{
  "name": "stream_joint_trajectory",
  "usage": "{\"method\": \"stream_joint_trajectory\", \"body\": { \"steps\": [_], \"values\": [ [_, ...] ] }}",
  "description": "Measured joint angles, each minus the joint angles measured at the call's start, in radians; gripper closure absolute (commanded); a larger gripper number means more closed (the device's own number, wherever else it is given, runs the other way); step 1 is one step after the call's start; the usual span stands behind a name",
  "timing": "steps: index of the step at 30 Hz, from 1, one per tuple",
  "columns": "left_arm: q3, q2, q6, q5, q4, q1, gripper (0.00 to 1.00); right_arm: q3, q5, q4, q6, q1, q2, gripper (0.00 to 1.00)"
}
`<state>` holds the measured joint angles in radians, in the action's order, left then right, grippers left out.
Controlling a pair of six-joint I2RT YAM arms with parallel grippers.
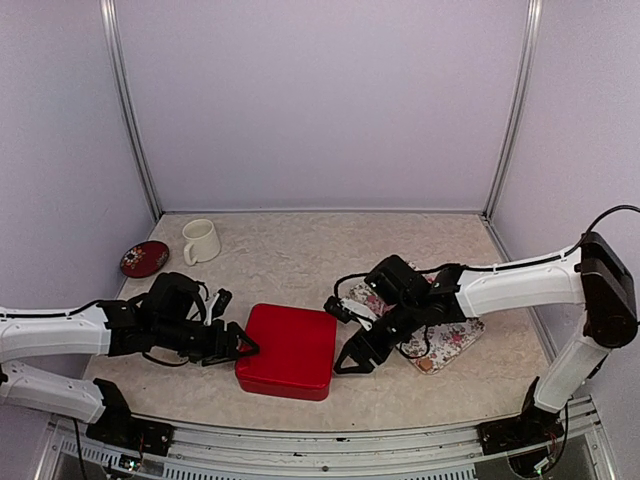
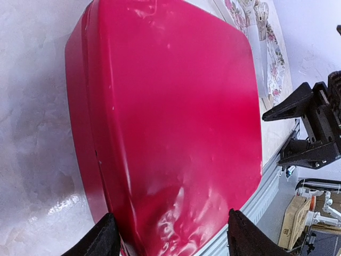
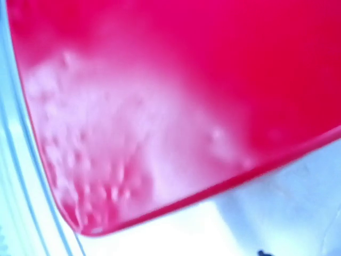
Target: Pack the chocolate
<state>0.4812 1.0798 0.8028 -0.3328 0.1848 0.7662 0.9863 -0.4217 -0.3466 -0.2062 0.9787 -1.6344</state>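
Mottled beige surface (image 1: 300, 255) runs back to plain lilac walls, and much of what sits on it is hidden. Nearest, a glossy red square box with rounded corners (image 1: 290, 350) lies closed, its lid covering whatever is inside. The right wrist view gives only a blurred stretch of that red lid and none of its own jaws. The left jaws stand apart at the box's left side, one black tip on either side of a corner in the left wrist view; whether they touch it I cannot tell. The right jaws stand apart just beside the box's right side. Beyond them the right arm covers much of a flat floral-print tray (image 1: 455, 340). Of the chocolate (image 1: 425, 365) only one small tan-brown rounded piece shows, at the tray's near edge. Two pale shapes (image 2: 261, 16) on the tray, cut off at the top of the left wrist view, are too unclear to name. Far back on the left stand a cream ceramic mug (image 1: 200, 240) and a small round dark-red dish (image 1: 144, 258).
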Motion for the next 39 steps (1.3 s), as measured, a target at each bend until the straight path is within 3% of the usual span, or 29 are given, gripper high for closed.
{"method": "stream_joint_trajectory", "body": {
  "steps": [8,22,27,39],
  "values": [
    [-0.031,0.014,0.015,-0.005,-0.094,-0.006,0.29,-0.013,-0.177,0.205,-0.209,-0.052,-0.061,0.29],
    [-0.034,0.172,0.054,0.007,-0.356,-0.011,0.39,0.031,-0.184,0.172,-0.288,-0.135,-0.174,0.42],
    [-0.018,0.196,0.059,-0.005,-0.363,-0.006,0.44,0.048,-0.183,0.201,-0.286,-0.192,-0.183,0.45],
    [-0.001,0.158,0.066,0.001,-0.309,0.018,0.49,0.05,-0.166,0.218,-0.294,-0.199,-0.166,0.56]
  ]
}}
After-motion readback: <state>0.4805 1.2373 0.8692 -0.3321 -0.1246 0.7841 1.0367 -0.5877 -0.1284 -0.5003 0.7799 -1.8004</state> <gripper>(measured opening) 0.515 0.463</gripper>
